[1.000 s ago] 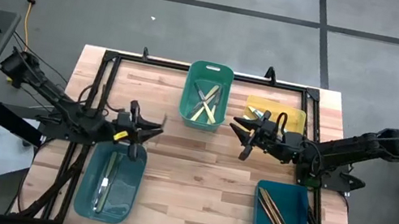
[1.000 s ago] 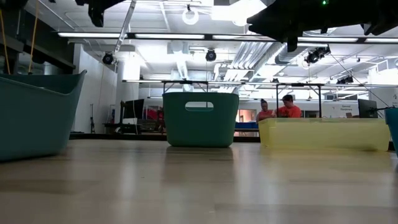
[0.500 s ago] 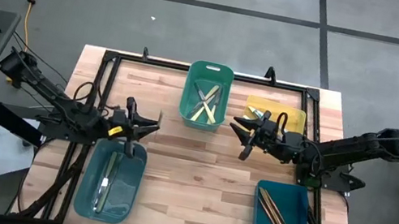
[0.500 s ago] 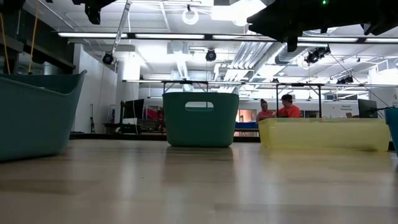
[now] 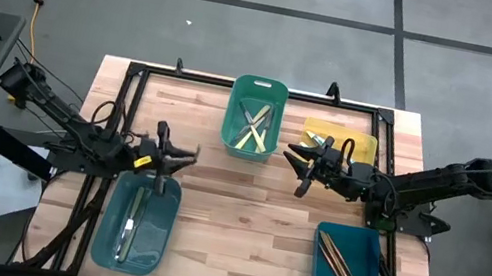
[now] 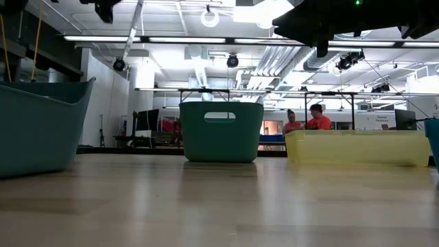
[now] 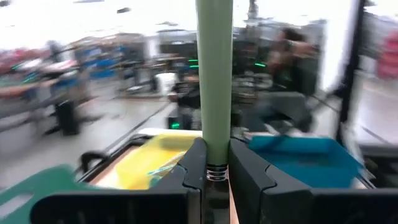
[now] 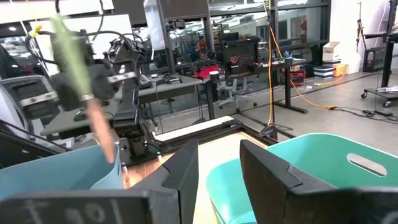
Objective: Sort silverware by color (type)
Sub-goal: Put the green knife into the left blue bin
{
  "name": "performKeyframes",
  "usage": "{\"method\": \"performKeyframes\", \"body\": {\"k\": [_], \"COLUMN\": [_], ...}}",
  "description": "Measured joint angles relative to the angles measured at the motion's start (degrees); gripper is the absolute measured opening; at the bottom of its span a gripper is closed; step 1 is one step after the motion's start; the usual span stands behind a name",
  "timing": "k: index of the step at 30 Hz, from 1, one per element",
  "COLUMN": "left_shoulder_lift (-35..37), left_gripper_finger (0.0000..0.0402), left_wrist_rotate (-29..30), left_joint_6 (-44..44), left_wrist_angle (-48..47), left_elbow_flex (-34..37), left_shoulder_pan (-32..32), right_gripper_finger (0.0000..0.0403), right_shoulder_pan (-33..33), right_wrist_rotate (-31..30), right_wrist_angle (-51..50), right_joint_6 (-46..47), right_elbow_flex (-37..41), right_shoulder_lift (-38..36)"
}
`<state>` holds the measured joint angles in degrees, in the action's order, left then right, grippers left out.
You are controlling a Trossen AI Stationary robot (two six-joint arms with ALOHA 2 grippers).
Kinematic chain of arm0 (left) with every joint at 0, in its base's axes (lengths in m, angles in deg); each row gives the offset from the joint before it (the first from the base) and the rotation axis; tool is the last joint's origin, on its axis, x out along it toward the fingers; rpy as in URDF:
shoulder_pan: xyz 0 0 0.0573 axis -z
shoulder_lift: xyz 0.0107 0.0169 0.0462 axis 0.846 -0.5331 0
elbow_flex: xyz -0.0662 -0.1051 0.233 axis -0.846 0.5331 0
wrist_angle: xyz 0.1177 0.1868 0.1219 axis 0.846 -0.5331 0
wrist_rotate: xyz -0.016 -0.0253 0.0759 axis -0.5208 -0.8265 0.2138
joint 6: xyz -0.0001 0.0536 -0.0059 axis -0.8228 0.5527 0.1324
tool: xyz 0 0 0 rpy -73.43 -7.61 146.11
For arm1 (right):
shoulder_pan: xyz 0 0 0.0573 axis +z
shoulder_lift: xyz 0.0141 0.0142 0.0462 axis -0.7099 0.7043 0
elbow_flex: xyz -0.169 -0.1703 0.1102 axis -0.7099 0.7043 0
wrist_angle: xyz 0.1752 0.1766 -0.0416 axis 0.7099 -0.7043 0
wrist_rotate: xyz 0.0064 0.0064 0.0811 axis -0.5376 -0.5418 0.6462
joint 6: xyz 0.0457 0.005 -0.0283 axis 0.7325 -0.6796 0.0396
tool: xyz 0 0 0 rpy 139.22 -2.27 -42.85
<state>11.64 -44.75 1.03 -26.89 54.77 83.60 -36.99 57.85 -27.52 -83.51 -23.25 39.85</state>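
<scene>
Left wrist view shows left hand (image 7: 217, 168) clamping green-handled utensil (image 7: 214, 81).

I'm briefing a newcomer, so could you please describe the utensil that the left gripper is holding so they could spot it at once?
On the wooden table, find the blue bin at its left edge. Above that bin's top end, the left gripper is shut on a green-handled utensil. Unlike every other piece, it lies in no bin.

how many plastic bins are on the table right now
4: a green bin at the far middle, a yellow bin to its right, a teal bin near left, a blue bin near right.
</scene>
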Motion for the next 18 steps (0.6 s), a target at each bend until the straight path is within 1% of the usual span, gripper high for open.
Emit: {"method": "performKeyframes", "body": {"k": [2,4,6,7,9,13,15,18], "left_shoulder_lift": [0.74,1.84,3.09,3.55,3.75,1.93,-0.12,-3.28], "left_gripper_finger": [0.0035,0.0035,0.0036,0.0036,0.0036,0.0035,0.0035,0.0036], "left_wrist_rotate": [-5.57,-13.18,-19.44,-21.57,-22.79,-22.76,-22.54,-22.49], "left_joint_6": [3.96,8.08,10.53,10.78,8.71,0.67,-3.38,-8.69], "left_wrist_angle": [-1.27,-4.99,-12.6,-17.2,-26.56,-45.25,-52.71,-61.01], "left_elbow_flex": [-0.02,-1.06,-3.37,-4.97,-8.98,-16.35,-18.23,-19.21], "left_shoulder_pan": [0.86,2.27,4.21,5.43,8.38,14.72,17.87,22.03], "right_gripper_finger": [0.0114,0.0114,0.0114,0.0114,0.0114,0.0114,0.0114,0.0114], "right_shoulder_pan": [0.0,0.0,0.0,0.0,0.0,0.0,0.0,0.0], "right_wrist_rotate": [0.0,0.0,-0.18,-0.22,-0.21,-0.2,-0.19,-0.17], "right_wrist_angle": [0.0,0.0,-0.02,-0.02,-0.02,-0.04,-0.03,-0.04], "right_joint_6": [-0.01,-0.53,-0.87,-0.87,-0.87,-0.85,-0.41,0.06], "right_elbow_flex": [0.0,0.0,0.0,0.0,0.0,0.0,0.0,0.0], "right_shoulder_lift": [0.0,0.0,0.0,0.0,0.0,0.0,0.0,0.0]}}
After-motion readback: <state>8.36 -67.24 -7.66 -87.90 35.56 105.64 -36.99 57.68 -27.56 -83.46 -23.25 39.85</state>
